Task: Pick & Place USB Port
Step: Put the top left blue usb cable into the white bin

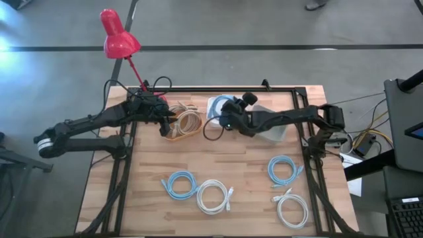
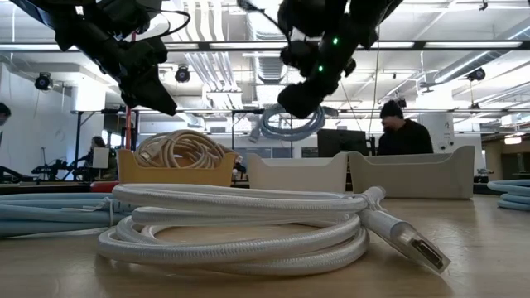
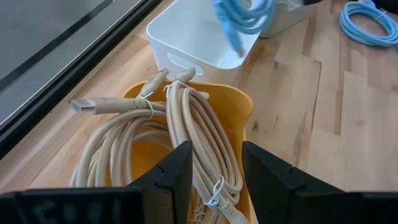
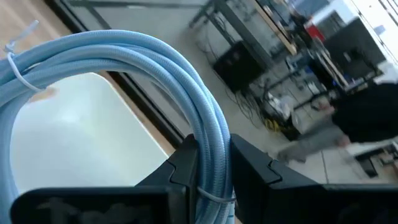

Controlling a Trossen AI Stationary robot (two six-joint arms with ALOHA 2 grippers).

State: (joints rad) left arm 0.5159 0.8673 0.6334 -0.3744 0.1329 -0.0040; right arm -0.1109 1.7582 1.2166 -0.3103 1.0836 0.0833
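My right gripper point(image 1: 226, 119) is shut on a coiled light-blue cable point(image 4: 124, 56). The coil hangs in the air above a white bin point(image 2: 298, 172) at the table's far middle and also shows in the low view point(image 2: 290, 124). My left gripper point(image 3: 214, 174) is open and empty. It hovers just above a yellow bin point(image 3: 239, 112) that holds coiled beige cables point(image 3: 186, 124), left of the white bin point(image 3: 199, 37). The beige coils rest inside the yellow bin point(image 2: 174, 168), with their plugs at its far rim. My right gripper pinches the blue coil's bundled strands point(image 4: 211, 149) between its two fingers, beside a cable tie. The fingers lie across the strands. The coil is lifted clear and hangs below the gripper point(image 2: 302, 99), above the white bin.
A second white bin point(image 1: 272, 131) stands right of the first. Several loose coils lie on the near half of the table: blue point(image 1: 180, 184), white point(image 1: 213, 196), blue point(image 1: 284, 170) and white point(image 1: 292, 210). A red lamp point(image 1: 119, 36) stands at the far left corner. A person point(image 2: 402, 128) is beyond the table.
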